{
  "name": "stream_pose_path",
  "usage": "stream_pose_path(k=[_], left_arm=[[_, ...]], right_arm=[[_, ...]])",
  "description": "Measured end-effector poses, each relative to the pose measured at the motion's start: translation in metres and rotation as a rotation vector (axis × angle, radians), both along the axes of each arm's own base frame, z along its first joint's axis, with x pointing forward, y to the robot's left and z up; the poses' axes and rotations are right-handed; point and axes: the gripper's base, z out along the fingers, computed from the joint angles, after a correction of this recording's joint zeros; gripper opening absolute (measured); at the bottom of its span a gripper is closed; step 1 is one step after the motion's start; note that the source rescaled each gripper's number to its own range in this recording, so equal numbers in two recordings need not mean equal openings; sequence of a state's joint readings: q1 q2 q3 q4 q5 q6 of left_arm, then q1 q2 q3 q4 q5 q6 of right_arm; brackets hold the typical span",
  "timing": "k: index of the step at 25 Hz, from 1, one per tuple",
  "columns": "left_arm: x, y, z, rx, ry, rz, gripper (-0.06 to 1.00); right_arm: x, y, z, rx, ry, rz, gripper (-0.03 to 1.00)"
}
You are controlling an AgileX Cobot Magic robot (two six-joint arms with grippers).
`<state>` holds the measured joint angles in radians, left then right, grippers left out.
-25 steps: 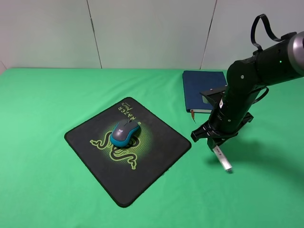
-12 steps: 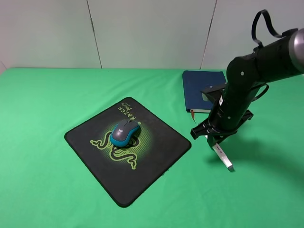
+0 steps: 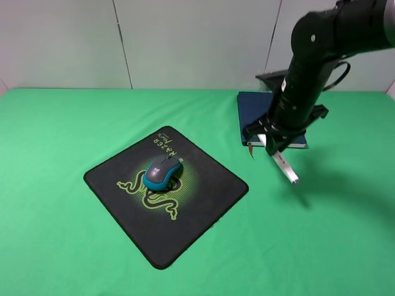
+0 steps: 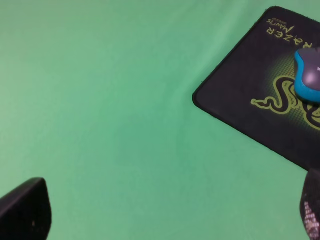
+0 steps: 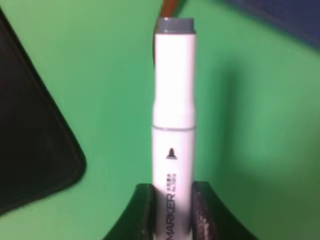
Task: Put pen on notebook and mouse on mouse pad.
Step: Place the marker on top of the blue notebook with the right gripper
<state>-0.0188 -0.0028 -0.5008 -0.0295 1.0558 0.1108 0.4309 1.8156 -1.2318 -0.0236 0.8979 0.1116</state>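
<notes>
My right gripper point(image 3: 271, 143) is shut on the white pen point(image 3: 284, 166), which hangs slanting down above the green table, just in front of the dark navy notebook point(image 3: 259, 111). The right wrist view shows the pen point(image 5: 173, 120) clamped between two dark fingers point(image 5: 144, 210), its grey-blue cap pointing away, with the notebook's brown ribbon point(image 5: 171, 6) beyond it. The mouse point(image 3: 162, 172) with its dark top and teal sides sits on the black mouse pad point(image 3: 197, 197). Two dark fingertips point(image 4: 25, 210) of my left gripper point(image 4: 167, 210) stand far apart, open and empty, with the mouse point(image 4: 307, 75) and pad point(image 4: 240, 85) ahead.
A green cloth point(image 3: 62, 123) covers the table, and white wall panels point(image 3: 185, 37) stand behind it. The right arm point(image 3: 321, 49) reaches in from the upper right over the notebook's near edge.
My right arm has lifted the pen off the table and carried it back toward the notebook. The mouse and pad have not moved.
</notes>
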Motion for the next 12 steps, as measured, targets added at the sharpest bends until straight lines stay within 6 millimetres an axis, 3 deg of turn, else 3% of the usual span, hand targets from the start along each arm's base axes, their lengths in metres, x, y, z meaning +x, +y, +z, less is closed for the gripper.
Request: stream_pose_path(k=[6,12], left_arm=[[0.0,0.0,0.0,0.0,0.0,0.0,1.0],[0.0,0.0,0.0,0.0,0.0,0.0,1.0]], right_arm=[[0.023,0.008,0.029,0.006,-0.066,0.008,0.01],[0.061,0.007,0.026,-0.002,-0.066,-0.031,0.01]])
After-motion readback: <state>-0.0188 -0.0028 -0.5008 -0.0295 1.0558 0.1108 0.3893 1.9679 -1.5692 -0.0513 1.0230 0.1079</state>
